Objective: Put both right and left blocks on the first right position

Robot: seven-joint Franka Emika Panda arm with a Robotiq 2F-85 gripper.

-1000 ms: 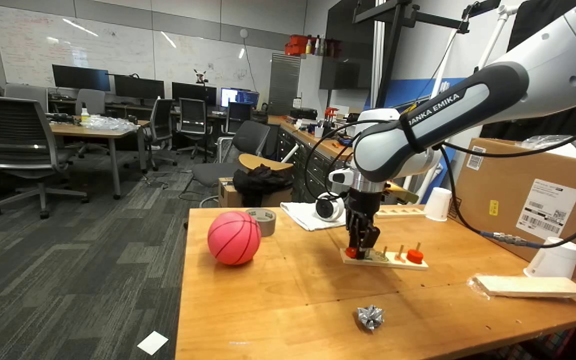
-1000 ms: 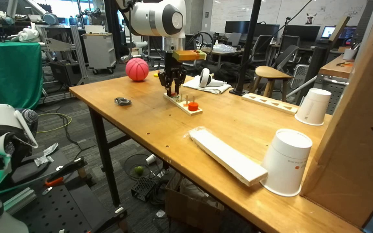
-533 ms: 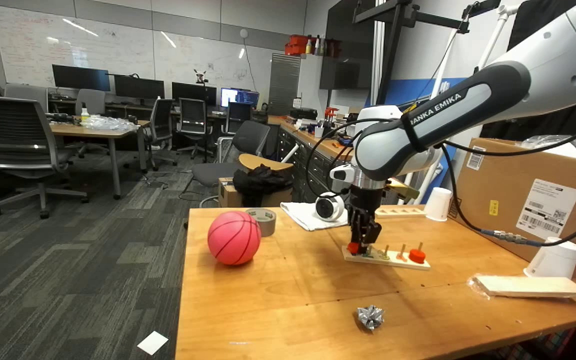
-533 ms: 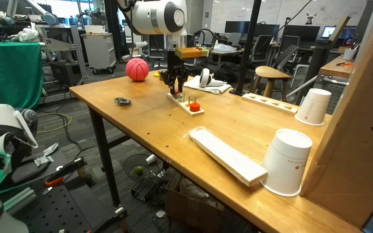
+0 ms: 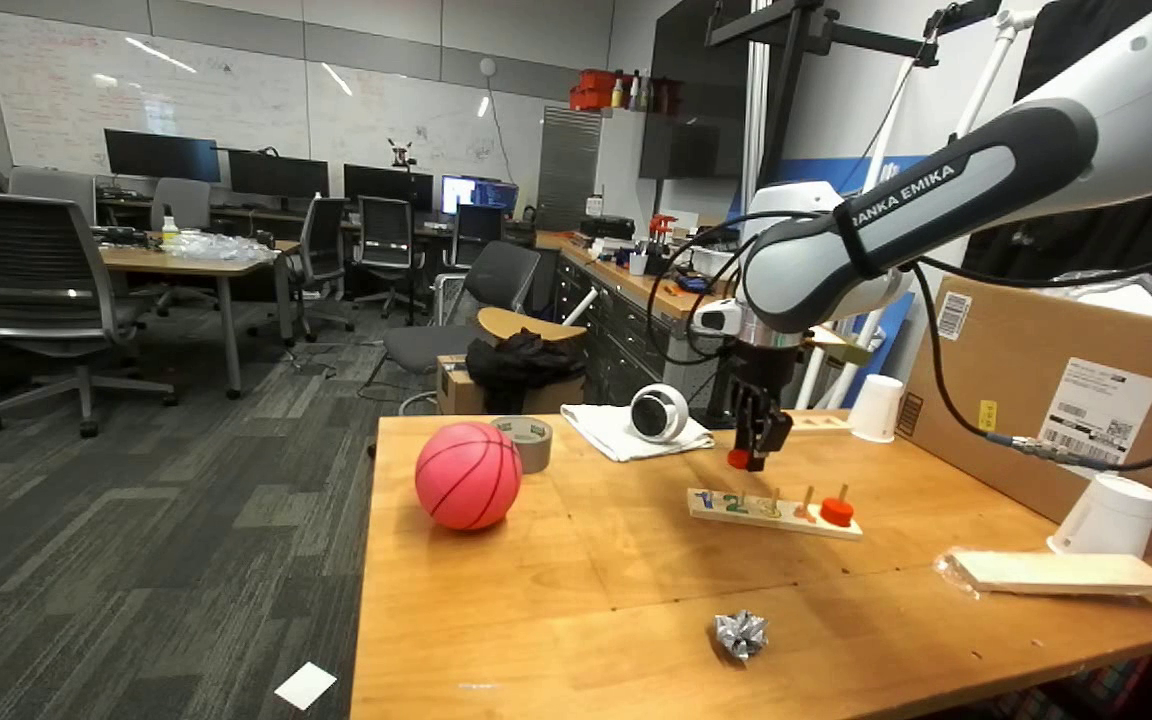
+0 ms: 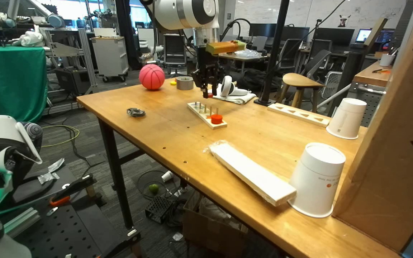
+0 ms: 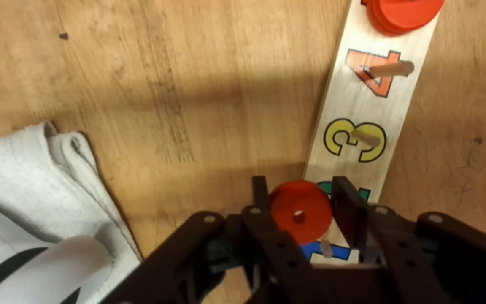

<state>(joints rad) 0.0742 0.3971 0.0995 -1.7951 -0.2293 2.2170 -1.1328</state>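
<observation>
Pinching one red block (image 7: 301,203) in my gripper (image 7: 299,188), I hold it above the table (image 5: 556,600), clear of the board (image 7: 359,107); a second block (image 5: 836,512) sits at the board's end, past the 4 (image 7: 383,87). Nearby, a cloth (image 5: 598,430) bears a white device (image 5: 664,412); the ball (image 5: 468,475) stands well apart.

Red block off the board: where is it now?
In the wrist view, the red block appears right of and below centre, gripped by the pincer, its outline overlapping the wooden board near the blue 1.
</observation>
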